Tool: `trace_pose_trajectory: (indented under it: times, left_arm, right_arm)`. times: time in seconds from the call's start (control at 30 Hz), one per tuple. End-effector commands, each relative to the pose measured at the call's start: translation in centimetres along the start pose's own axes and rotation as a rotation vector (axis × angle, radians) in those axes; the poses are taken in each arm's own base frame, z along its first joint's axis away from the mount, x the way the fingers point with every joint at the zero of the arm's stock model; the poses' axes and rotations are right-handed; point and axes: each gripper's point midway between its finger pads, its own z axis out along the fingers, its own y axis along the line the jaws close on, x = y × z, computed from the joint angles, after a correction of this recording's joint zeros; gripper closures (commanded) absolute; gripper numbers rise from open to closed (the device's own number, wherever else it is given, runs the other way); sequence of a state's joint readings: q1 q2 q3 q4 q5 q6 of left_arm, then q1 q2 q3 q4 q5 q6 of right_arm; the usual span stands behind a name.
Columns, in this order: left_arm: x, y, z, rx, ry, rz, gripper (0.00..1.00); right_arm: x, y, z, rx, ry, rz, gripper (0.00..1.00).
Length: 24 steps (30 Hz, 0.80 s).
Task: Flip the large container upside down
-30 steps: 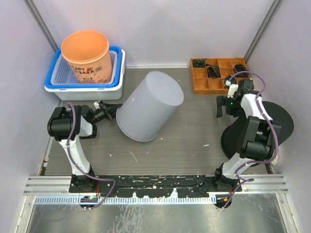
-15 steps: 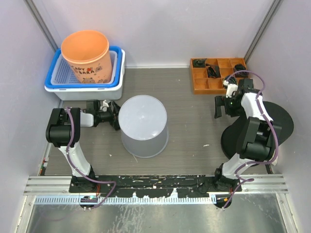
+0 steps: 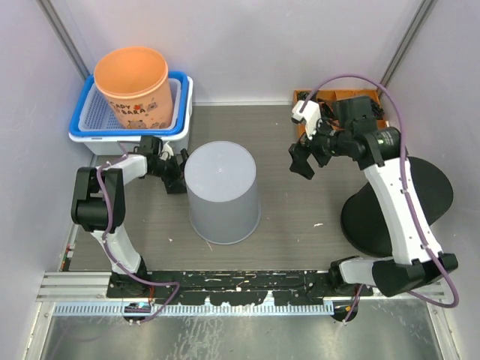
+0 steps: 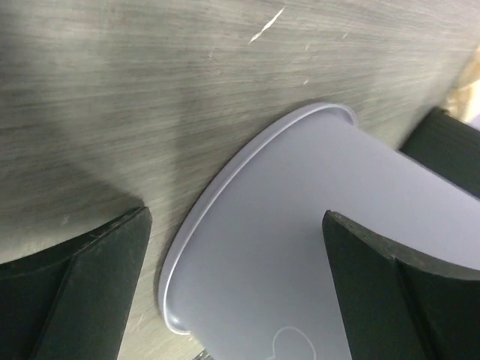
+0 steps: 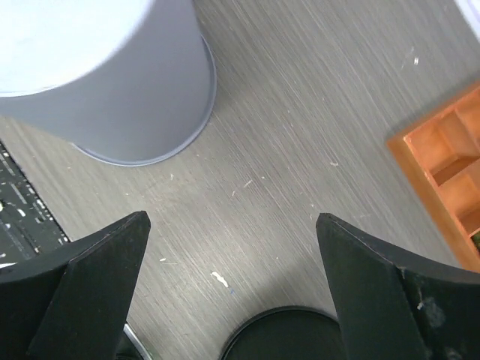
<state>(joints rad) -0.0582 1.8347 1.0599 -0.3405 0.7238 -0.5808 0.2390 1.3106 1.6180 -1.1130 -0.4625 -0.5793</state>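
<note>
**Container now mouth-down; left end effector let go, right arm swung in**

The large grey container stands upside down on the bench, left of centre, its closed base facing up and its rim flat on the surface. A second ago it was tipped over on its side at an angle, with its mouth towards the near left. Half a second ago it had already settled mouth-down in roughly the present spot.

The left end effector sits just beside the container's left wall with its fingers spread wide. A second ago they were nearly pressed together at the rim. In the left wrist view the container's lower wall and rim lie between the two fingers, and they seem clear of it, though the angle is too steep to be sure.

The right end effector has left its place by the black disc and now hangs over the bench to the right of the container, well apart from it, fingers spread and holding nothing. That arm now covers much of the orange organiser.

The orange bucket in the blue basket has not moved.
</note>
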Motion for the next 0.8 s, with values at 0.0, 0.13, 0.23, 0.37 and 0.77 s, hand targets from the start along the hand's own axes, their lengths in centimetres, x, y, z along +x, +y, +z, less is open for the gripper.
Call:
trace_pose_trajectory:
  times: [0.0, 0.13, 0.23, 0.37, 0.77]
  left_arm:
    - [0.6, -0.1, -2.5, -0.208, -0.061, 0.238, 0.01]
    - [0.6, -2.0, -4.3, -0.320, -0.092, 0.440, 0.01]
    - [-0.5, -3.0, -6.6, -0.409, -0.150, 0.547, 0.01]
    - [-2.7, -4.6, -10.5, -0.524, -0.265, 0.690, 0.01]
    - [-3.9, -12.6, -23.3, -0.552, -0.467, 1.000, 0.00]
  right_arm:
    - [-3.4, 3.5, -4.5, -0.083, -0.143, -0.126, 0.00]
    - [-7.8, 5.4, -8.8, -0.095, -0.313, -0.259, 0.00]
    - [-10.7, 8.8, -10.1, -0.259, -0.402, -0.294, 0.00]
    - [-12.3, 14.8, -7.6, -0.432, -0.392, -0.369, 0.00]
    - [-14.0, 33.1, 5.7, -0.331, -0.265, -0.892, 0.00]
